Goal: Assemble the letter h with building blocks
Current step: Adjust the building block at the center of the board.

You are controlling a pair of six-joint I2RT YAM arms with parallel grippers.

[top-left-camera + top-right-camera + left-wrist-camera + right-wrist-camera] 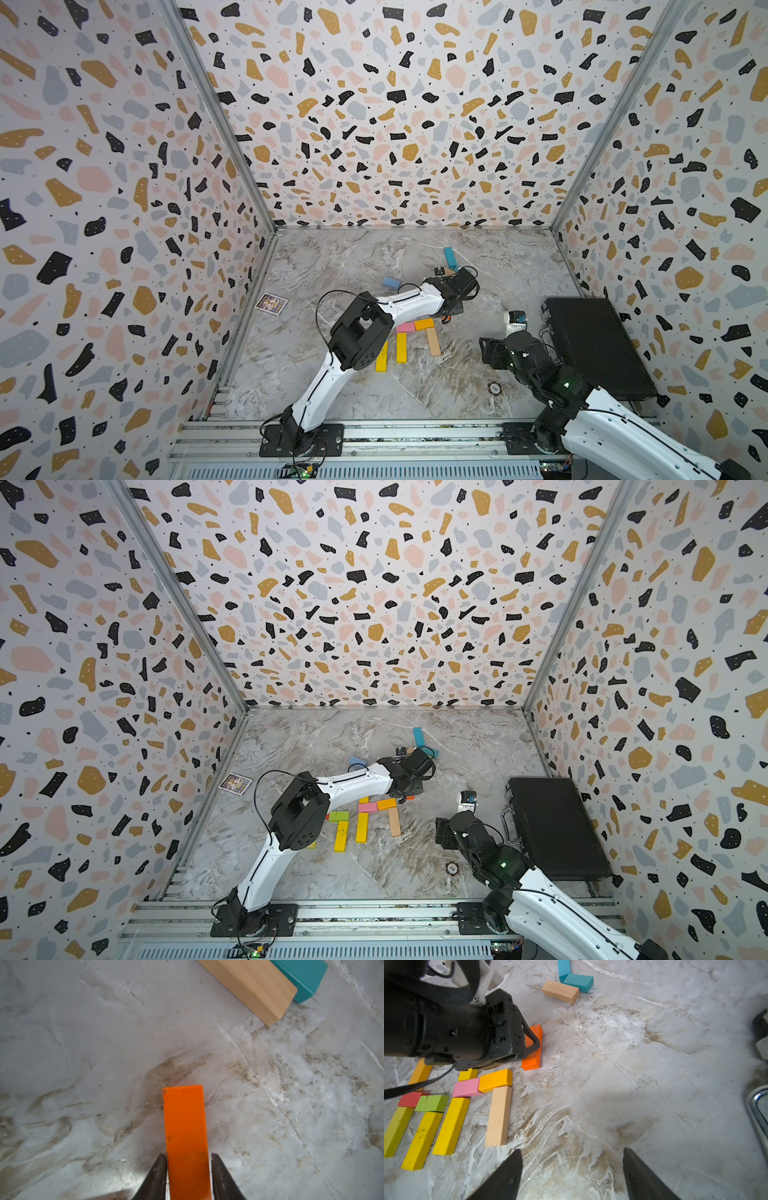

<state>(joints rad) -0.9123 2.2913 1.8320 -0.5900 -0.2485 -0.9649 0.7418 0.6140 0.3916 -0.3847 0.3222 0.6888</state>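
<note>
On the marble table [654, 1064], left gripper [189, 1156] straddles the orange block [185, 1115], grip uncertain; right gripper [572, 1150] spread wide

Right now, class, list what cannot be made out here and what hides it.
Left wrist view: orange block cut by frame edge; whether the left gripper grips it is unclear.
Both top views: printed card, design too small.
Right wrist view: orange-yellow bar, far end behind left arm.
</note>
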